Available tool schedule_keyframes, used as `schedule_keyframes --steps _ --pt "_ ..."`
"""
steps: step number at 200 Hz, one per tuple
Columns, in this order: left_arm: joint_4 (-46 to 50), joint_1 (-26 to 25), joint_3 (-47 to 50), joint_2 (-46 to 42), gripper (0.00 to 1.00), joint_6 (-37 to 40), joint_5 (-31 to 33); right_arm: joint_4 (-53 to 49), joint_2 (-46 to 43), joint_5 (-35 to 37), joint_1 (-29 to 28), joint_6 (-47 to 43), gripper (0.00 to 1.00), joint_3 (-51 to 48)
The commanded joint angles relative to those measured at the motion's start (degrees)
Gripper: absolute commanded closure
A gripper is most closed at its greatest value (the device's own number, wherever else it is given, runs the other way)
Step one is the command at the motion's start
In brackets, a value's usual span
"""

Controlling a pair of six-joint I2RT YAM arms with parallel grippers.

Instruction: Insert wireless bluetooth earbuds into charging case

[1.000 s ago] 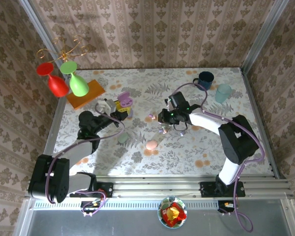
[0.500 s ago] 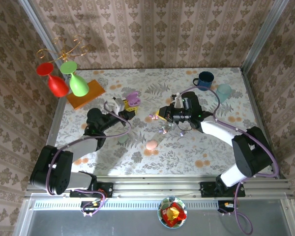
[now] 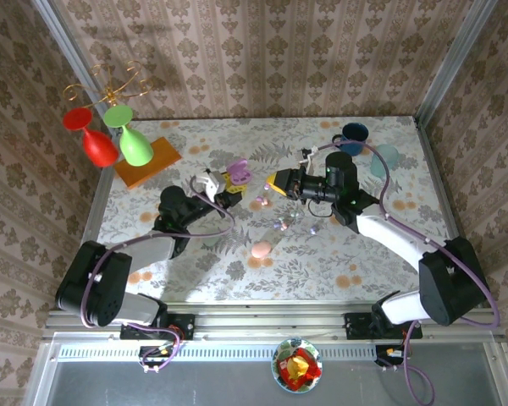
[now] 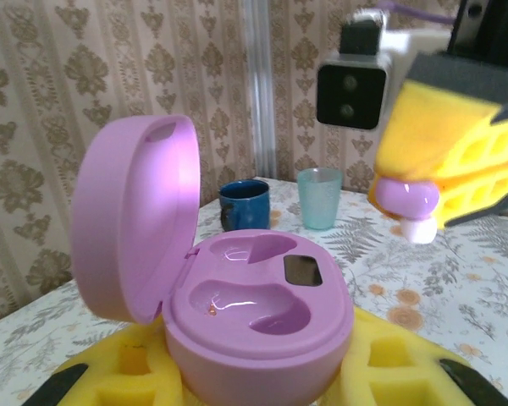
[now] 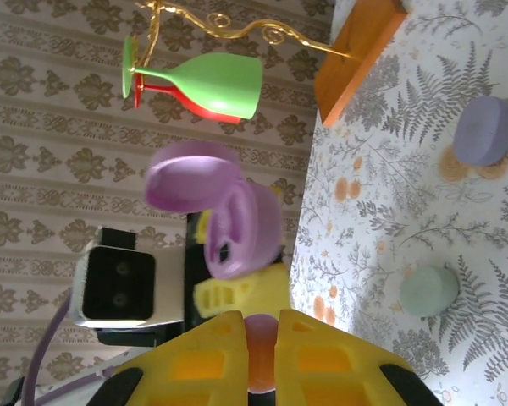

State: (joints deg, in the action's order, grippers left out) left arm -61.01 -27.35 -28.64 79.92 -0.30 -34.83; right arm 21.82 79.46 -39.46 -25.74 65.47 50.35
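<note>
My right gripper has risen near upper centre of the top view since a second ago. My left gripper (image 3: 231,179) is clamped on the open lilac charging case (image 4: 258,309), whose wells are empty. My right gripper (image 3: 279,182) pinches a lilac earbud (image 4: 404,199) just right of the case, not touching. Not yet lined up to insert.

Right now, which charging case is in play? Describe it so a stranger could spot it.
From the orange block at the far left of the table, look right to the left gripper near its middle. Its yellow pads hold a lilac charging case with the lid flipped open and both wells empty; the pink case, mint case and purple case lie shut on the tabletop.
</note>
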Motion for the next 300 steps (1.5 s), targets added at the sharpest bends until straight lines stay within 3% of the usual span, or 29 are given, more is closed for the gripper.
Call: schedule_keyframes --steps 1,46,172,233,300 --pt "-1.8 -1.8 -2.2 1.3 0.76 2.7 0.6 -3.6 -2.3 0.3 -2.0 -3.1 0.87 4.5" --pt "-1.9 -3.6 -2.9 3.1 0.76 3.7 1.7 -7.1 -0.5 2.4 -4.0 -6.0 0.87 8.6" --pt "-4.4 -4.6 -3.3 4.7 0.76 3.8 -4.1 -14.5 5.6 4.4 -5.2 -11.2 0.87 14.5" --pt "-4.4 -4.6 -3.0 4.2 0.76 3.5 -3.9 -16.3 6.7 5.8 -5.3 -12.6 0.87 15.3" --pt "-4.3 -4.6 -3.6 3.7 0.76 2.9 -3.6 -21.4 6.6 8.3 -5.4 -16.0 0.77 15.7"
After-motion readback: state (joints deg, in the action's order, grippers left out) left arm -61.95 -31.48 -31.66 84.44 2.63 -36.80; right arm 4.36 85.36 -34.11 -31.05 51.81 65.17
